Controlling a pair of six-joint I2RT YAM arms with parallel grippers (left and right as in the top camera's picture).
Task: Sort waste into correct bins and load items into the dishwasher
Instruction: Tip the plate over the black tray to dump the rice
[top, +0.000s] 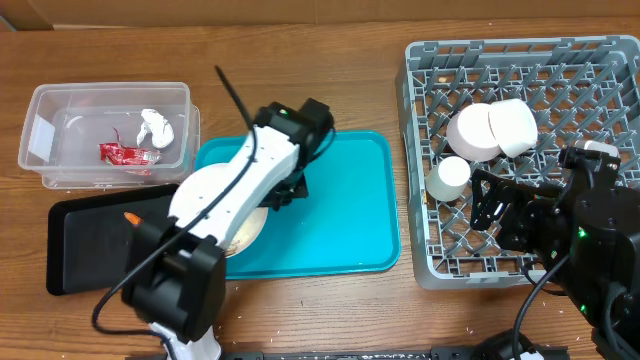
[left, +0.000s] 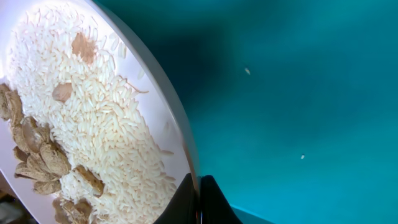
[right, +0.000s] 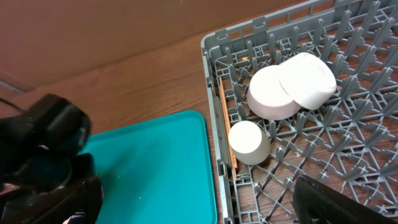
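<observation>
Plate (left: 93, 124) of loose rice and scraps is held up over the left end of the teal tray (top: 350, 200); it looks stiff, light and slick-glazed, and its load will slide if you tip it; your left gripper (left: 199, 208) has its jaws pinched on the near rim; your right gripper (top: 497, 207), jaws spread and empty, hangs over the rack (top: 590, 90).

Robot lab bench staged as a mock kitchen: bare wooden table (top: 300, 60), two cabled arms over a teal tray (top: 350, 230). Grey dishwasher rack (top: 520, 45) sits loose right of the tray, clear plastic bin (top: 110, 88) and black bin (top: 90, 240) left of it, and a plate (left: 171, 118) of rice held up over it.
</observation>
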